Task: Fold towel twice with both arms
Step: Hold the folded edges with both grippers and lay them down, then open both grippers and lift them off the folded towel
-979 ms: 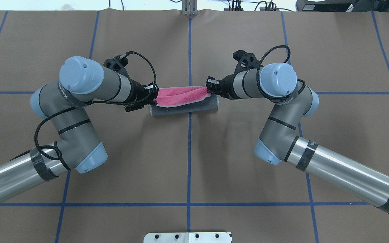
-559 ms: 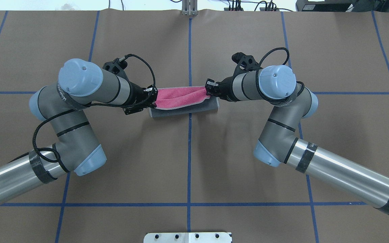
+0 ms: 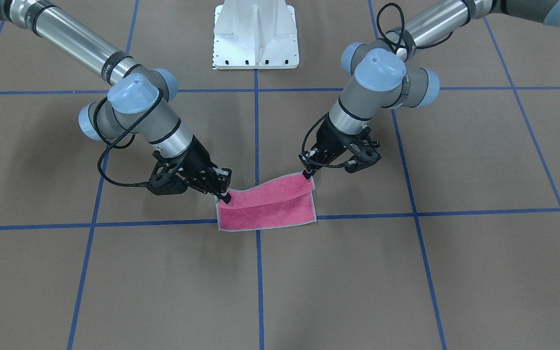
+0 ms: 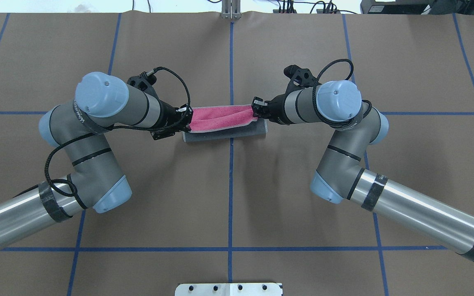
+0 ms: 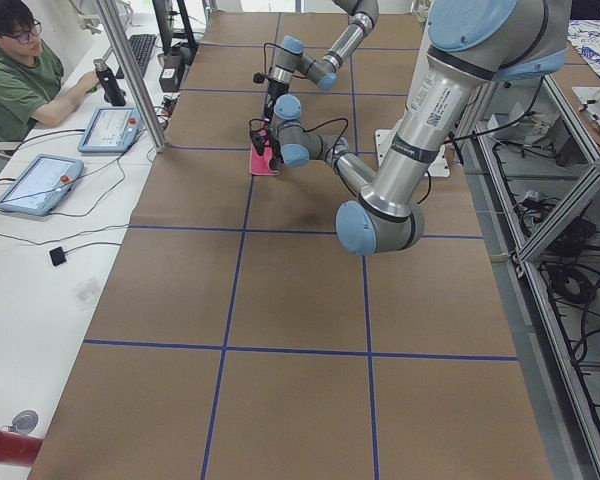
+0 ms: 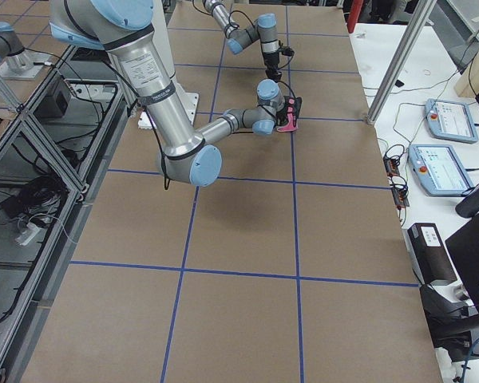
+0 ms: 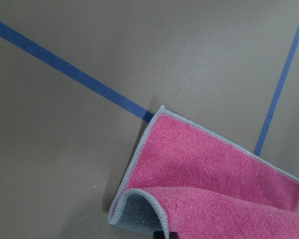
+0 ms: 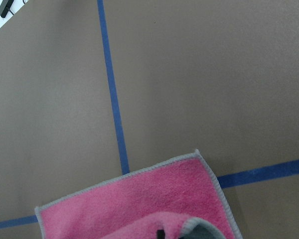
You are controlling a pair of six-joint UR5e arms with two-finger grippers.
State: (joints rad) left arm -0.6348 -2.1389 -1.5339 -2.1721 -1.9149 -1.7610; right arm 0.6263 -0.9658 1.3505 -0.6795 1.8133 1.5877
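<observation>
The towel (image 4: 220, 118) lies at the table's middle, partly folded. Its near edge is lifted and curled over the pink face, so the dark grey underside (image 4: 225, 134) shows along the near side. My left gripper (image 4: 184, 118) is shut on the towel's left lifted corner. My right gripper (image 4: 257, 108) is shut on the right lifted corner. In the front-facing view the left gripper (image 3: 306, 174) holds its corner higher than the right gripper (image 3: 224, 197) does, above the towel (image 3: 270, 210). Both wrist views show the flat pink half (image 7: 209, 167) (image 8: 139, 201) under the curled edge.
Brown paper with blue tape grid lines (image 4: 231, 193) covers the table. The white pedestal base (image 3: 255, 34) stands at the robot's side. An operator (image 5: 15, 75) sits beyond the table's far side with tablets (image 5: 110, 128).
Both arms have shifted only slightly. Both grippers stay shut on the towel's lifted corners, with the edge still curled over the pink face.
</observation>
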